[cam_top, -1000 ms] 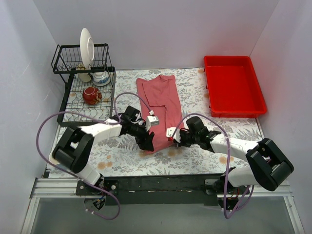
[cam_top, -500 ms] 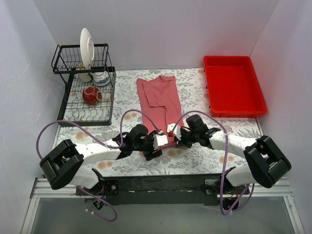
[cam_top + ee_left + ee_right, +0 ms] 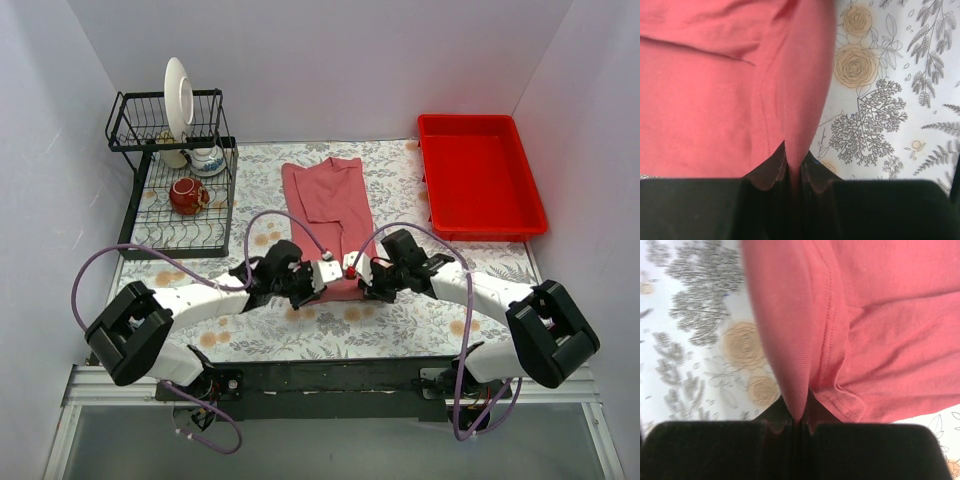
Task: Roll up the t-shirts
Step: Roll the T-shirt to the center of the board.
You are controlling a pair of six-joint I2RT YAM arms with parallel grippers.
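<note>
The salmon-pink t-shirt lies folded into a long strip down the middle of the floral table, collar end to the back. Both grippers meet at its near end. My left gripper is shut on a fold of the near hem, and the left wrist view shows the t-shirt cloth pinched up into a ridge between the left gripper jaws. My right gripper is shut on the near right corner. In its wrist view, a ridge of t-shirt runs into the right gripper.
A rigid red tray sits at the back right. A black dish rack at the back left holds a white plate, a red cup and a white teapot. Purple cables loop over both arms.
My left gripper closed on the cloth at the shirt's near hem. The near end has drawn back slightly. The right gripper stays shut on its corner.
</note>
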